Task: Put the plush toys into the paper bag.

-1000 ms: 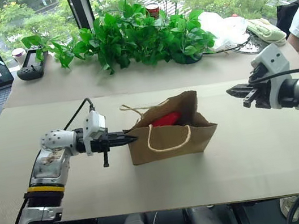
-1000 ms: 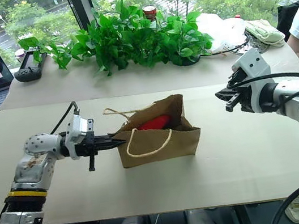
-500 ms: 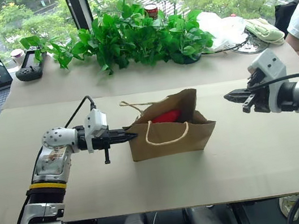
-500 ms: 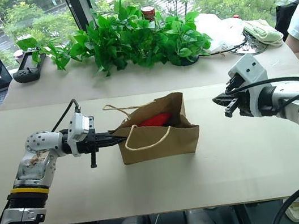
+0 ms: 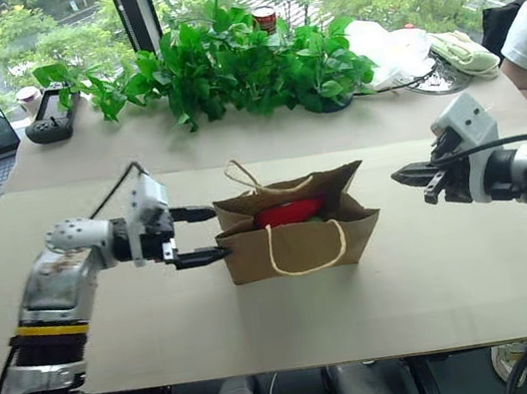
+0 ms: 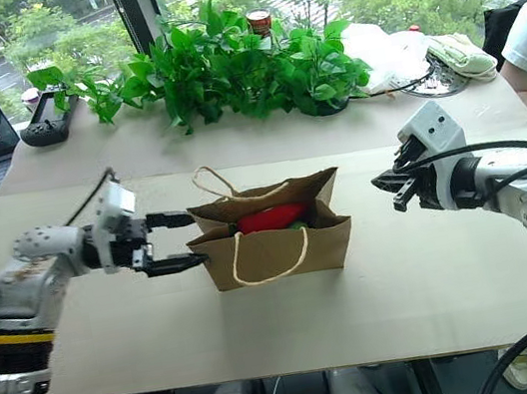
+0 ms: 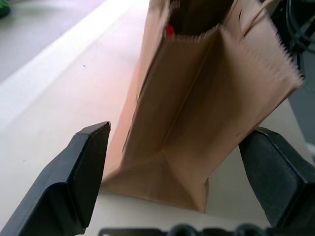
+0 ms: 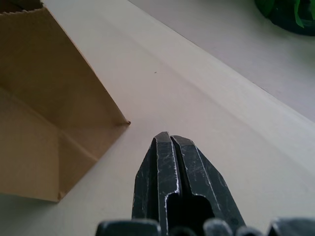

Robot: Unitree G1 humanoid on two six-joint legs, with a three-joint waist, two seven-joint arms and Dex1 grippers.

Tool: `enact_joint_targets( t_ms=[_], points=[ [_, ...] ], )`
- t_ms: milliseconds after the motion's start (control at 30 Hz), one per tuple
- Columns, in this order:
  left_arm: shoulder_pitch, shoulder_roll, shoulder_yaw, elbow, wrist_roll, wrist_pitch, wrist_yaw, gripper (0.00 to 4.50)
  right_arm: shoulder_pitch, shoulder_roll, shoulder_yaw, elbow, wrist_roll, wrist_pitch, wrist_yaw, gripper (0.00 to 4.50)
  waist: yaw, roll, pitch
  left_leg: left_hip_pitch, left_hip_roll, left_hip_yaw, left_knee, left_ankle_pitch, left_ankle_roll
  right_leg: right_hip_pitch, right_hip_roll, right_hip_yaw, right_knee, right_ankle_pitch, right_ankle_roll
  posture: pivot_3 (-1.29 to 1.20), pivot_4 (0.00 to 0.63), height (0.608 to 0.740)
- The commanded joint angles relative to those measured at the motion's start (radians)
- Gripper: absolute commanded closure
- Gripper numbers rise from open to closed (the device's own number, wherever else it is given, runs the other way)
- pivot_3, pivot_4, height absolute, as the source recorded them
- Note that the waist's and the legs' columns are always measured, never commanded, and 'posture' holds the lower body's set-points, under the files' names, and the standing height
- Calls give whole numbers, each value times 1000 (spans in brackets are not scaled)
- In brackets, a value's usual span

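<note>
Paper bag point(image 7: 197, 98) between open left jaws

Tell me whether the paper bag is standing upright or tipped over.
Upright. The paper bag stands on its flat base on the table, mouth open upward, with the red toy visible inside.

The two head views look from above, forward and down over the worktop point(image 5: 167, 345); they share nearly the same scene, the paper bag point(image 5: 296, 242) in the middle and the plants point(image 5: 241, 59) far behind. The left wrist view looks along the left pincer point(image 7: 182, 172), very near to one narrow end of the bag. The right wrist view looks along the right pincer point(image 8: 170, 140), near to the bag's other end.
</note>
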Motion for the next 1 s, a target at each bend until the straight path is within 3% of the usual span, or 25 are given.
enact_joint_targets(
  t_ms=[33, 233, 400, 500, 633, 1000],
  points=[
    [-35, 72, 81, -88, -113, 143, 4, 254, 1, -39, -33, -11, 2, -71, 50, 4500, 1, 0, 0, 0, 0, 0, 0, 0, 0, 0, 0, 0, 0, 0, 0, 0, 150, 740],
    [-98, 191, 150, -95, -214, 268, -33, 254, 30, -116, -53, -38, 38, -143, 191, 4500, 3, 0, 0, 1, 0, 0, 0, 0, 0, 1, 0, 0, 0, 0, 0, 0, 150, 740],
    [-113, 227, 159, -81, -240, 287, -52, 254, 6, -127, -115, -58, 141, -162, 284, 4500, 3, 0, 0, 1, 0, 1, 0, 0, 0, 1, 0, 0, 0, -1, 0, 0, 150, 740],
    [-91, 240, 156, -80, -233, 268, -68, 254, -65, -94, -180, -53, 265, -112, 281, 4500, -1, 1, 1, 1, 0, 1, 0, 0, 0, 1, 0, 0, 0, -1, 0, 0, 150, 740],
    [-82, 242, 157, -82, -233, 261, -69, 254, -71, -109, -200, -61, 317, -105, 293, 4500, 3, 1, 1, 2, 0, 0, 0, 0, 0, 1, 1, -1, 0, -1, 0, 0, 150, 740],
    [-82, 230, 152, -76, -232, 241, -72, 254, -36, -136, -169, -71, 313, -114, 272, 4500, 4, 1, 1, 1, 0, 1, 0, 0, 0, 0, 0, 0, 0, -1, 0, 0, 150, 740]
  ],
)
